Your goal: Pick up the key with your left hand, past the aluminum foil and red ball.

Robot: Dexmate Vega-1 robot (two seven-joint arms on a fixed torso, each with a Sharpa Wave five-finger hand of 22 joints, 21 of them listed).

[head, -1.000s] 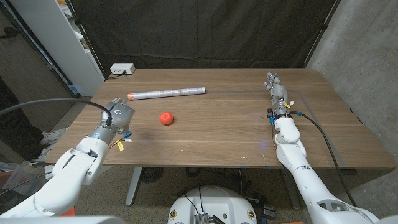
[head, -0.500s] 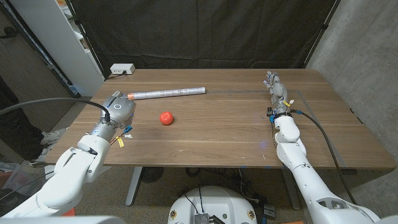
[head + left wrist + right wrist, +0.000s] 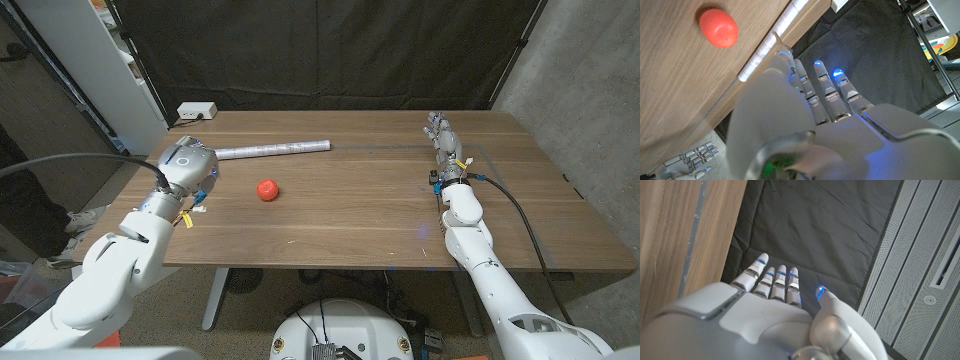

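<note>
Red ball [image 3: 266, 189] lies near left hand [image 3: 188, 166].

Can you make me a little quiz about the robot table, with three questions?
1. True or false: the red ball lies nearer the robot than the aluminum foil.
2. Which robot hand is over the foil roll's end? A) left robot hand B) right robot hand
3. Fill in: the white power strip sits at the table's far ____ corner.

Key: 1 true. 2 A. 3 left.
</note>
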